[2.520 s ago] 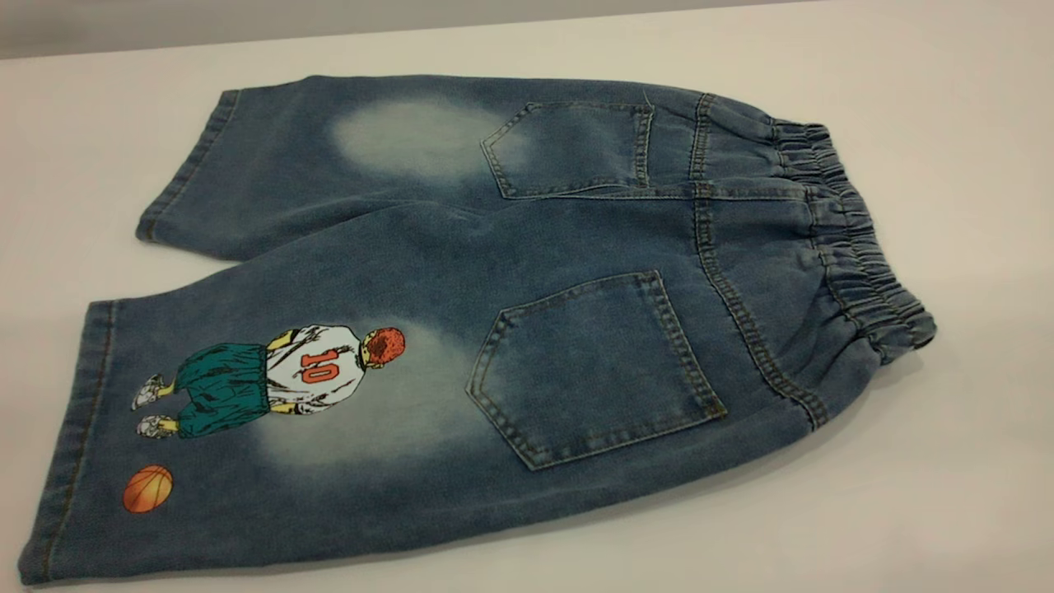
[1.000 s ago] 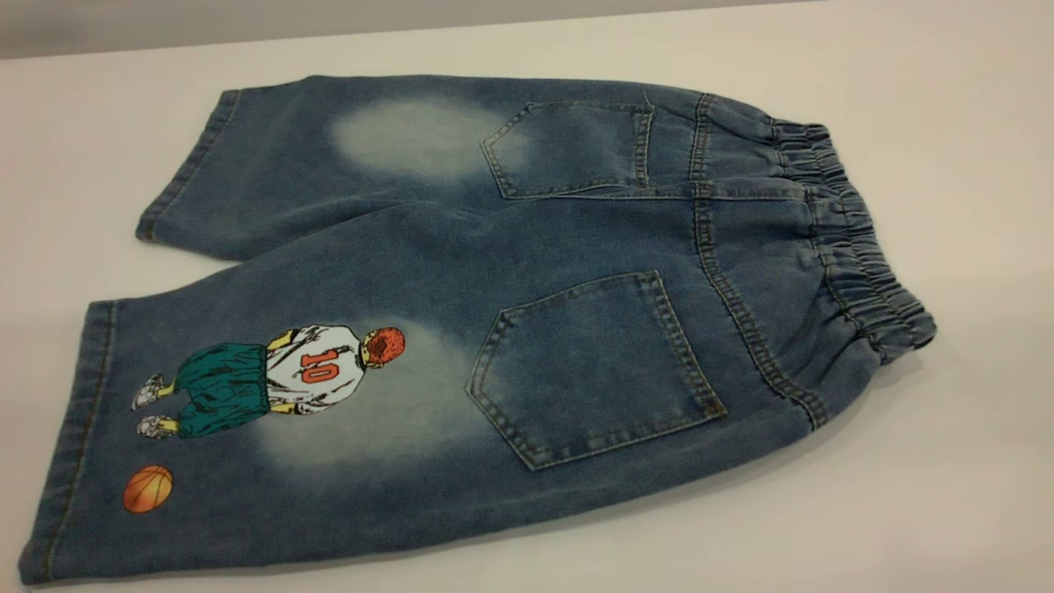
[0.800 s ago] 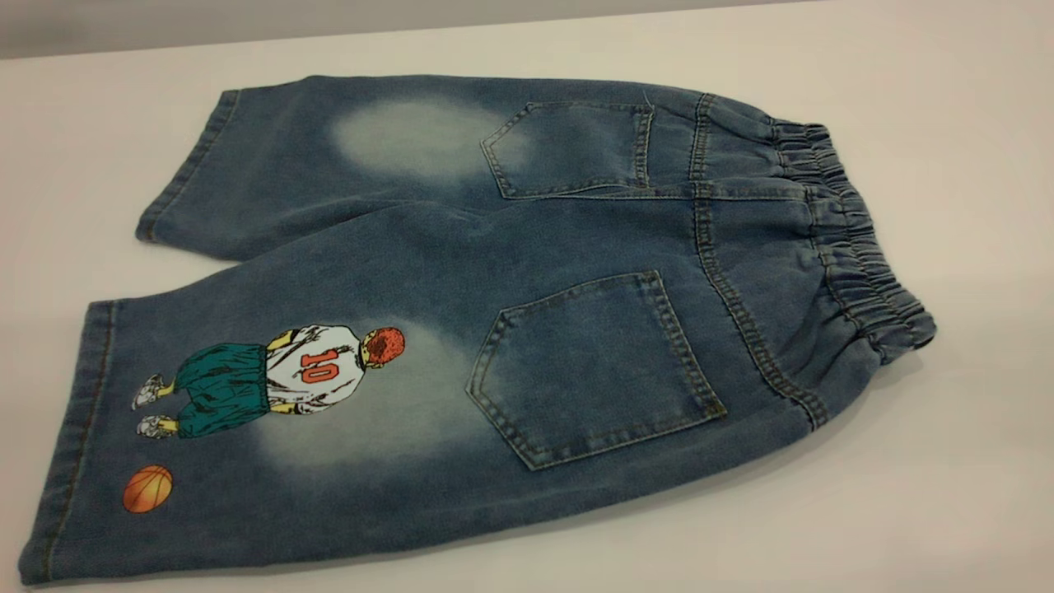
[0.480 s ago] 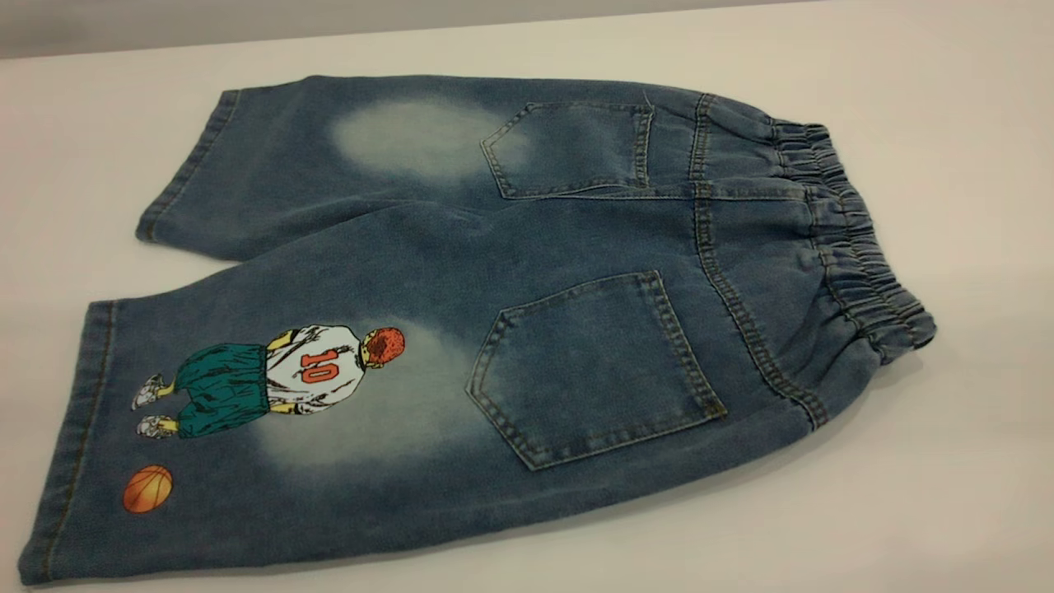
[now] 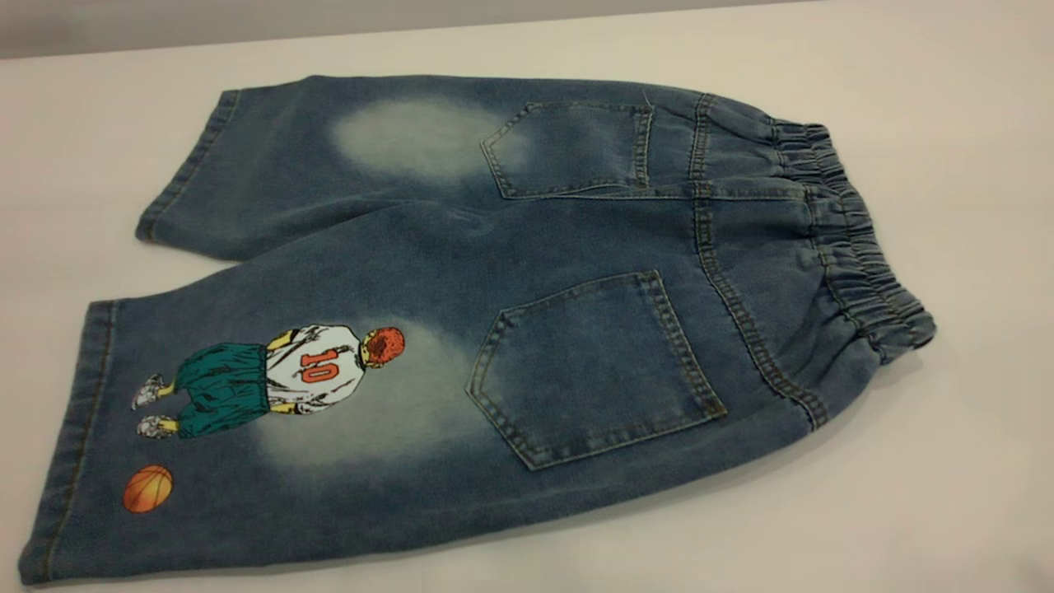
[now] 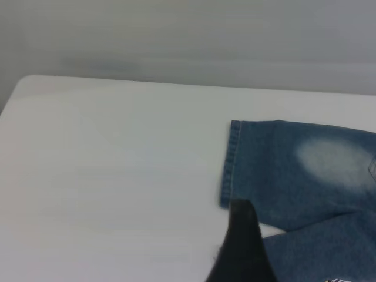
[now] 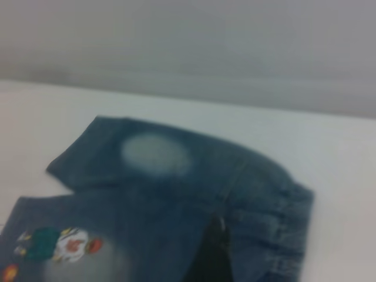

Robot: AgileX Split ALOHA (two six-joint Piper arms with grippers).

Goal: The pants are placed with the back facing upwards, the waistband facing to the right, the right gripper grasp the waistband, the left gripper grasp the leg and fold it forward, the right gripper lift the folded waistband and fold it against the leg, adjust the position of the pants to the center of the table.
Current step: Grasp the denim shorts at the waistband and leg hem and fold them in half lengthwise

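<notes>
1. Left gripper (image 6: 241,247), a black matte claw, is seen above the plain leg's hem; spread or pressed together cannot be told.
2. Right gripper (image 7: 210,255), dark, hangs over the ruched elastic waistband (image 5: 856,247); its state likewise cannot be told.
3. Blue denim pants (image 5: 510,313) are laid flat, unobstructed, on the white table (image 5: 947,494), back up.

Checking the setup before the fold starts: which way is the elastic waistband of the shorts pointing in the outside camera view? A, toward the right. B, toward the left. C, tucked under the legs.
A: in the outside view the shorts lie flat and unfolded on the table, with the waistband at the right end and both leg hems at the left.
</notes>
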